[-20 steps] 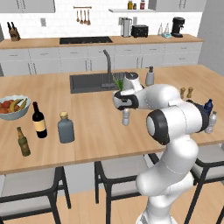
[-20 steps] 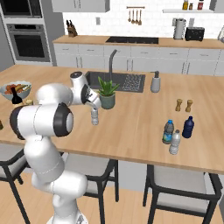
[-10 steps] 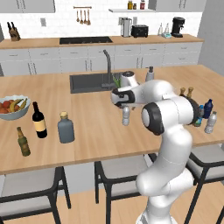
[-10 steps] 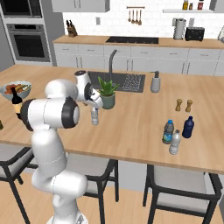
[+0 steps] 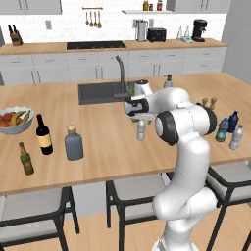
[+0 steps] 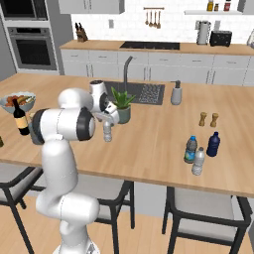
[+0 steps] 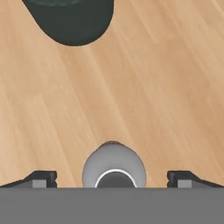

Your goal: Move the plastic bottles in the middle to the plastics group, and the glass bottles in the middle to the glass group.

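Observation:
A pale grey-clear plastic bottle [image 5: 141,130] [image 6: 107,132] stands mid-counter, in front of the sink. My gripper [image 5: 140,119] [image 6: 106,120] [image 7: 113,178] hangs open right above it. In the hand view the bottle's top [image 7: 113,168] lies between the two wide-apart fingertips [image 7: 38,179]. At the right, the blue-label bottle [image 5: 223,130] [image 6: 191,150] stands beside the dark-blue bottle [image 5: 233,121] [image 6: 213,144] and the silvery bottle [image 5: 237,137] [image 6: 198,161]. The squat grey-blue bottle [image 5: 74,143] stands at the left by the wine bottle [image 5: 44,135] [image 6: 20,118] and the beer bottle [image 5: 26,159].
A potted plant [image 6: 122,106] [image 7: 70,19] stands just behind the gripper, at the sink's [image 5: 98,93] edge. A fruit bowl [image 5: 14,120] is at the far left. Pepper and salt shakers [image 5: 209,103] [image 6: 208,119] and a soap dispenser [image 5: 168,81] [image 6: 176,93] stand further back on the right.
The arm's elbow has swung a little and the hand has shifted slightly above the pale bottle. The bottle has stayed in place.

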Motion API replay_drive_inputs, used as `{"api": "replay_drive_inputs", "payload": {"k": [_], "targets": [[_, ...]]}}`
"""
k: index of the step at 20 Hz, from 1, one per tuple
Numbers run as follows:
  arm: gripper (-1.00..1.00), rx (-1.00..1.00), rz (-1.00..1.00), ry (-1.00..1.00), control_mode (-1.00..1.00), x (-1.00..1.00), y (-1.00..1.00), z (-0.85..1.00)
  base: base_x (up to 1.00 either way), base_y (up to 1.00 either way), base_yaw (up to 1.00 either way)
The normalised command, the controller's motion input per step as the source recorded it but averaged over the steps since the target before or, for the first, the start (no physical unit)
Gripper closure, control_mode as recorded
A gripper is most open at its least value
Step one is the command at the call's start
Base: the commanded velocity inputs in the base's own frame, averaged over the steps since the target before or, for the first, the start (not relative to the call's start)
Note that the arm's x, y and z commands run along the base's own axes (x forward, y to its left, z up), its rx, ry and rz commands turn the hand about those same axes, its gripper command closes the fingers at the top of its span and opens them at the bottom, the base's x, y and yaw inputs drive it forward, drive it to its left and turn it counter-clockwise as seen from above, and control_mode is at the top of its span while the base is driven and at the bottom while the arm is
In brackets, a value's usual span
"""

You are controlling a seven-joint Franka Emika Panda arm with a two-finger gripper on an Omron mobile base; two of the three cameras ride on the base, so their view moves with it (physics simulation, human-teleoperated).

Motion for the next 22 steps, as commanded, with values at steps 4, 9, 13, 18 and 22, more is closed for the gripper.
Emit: {"api": "replay_drive_inputs", "payload": {"k": [4,9,13,18,22], "targets": [[-1.0,0.0,0.0,0.01,-1.0,0.1,-0.01,-0.17,0.0,0.0,0.0],[1.0,0.0,0.0,0.0,-1.0,0.03,0.0,-0.15,0.0,0.0,0.0],[1.0,0.0,0.0,0.02,-1.0,-0.1,-0.12,-0.19,0.0,0.0,0.0],[1.0,0.0,0.0,-0.03,-1.0,-0.28,-0.33,-0.14,0.0,0.0,0.0],[1.0,0.0,0.0,-0.05,-1.0,-0.7,-0.39,0.24,0.0,0.0,0.0]]}}
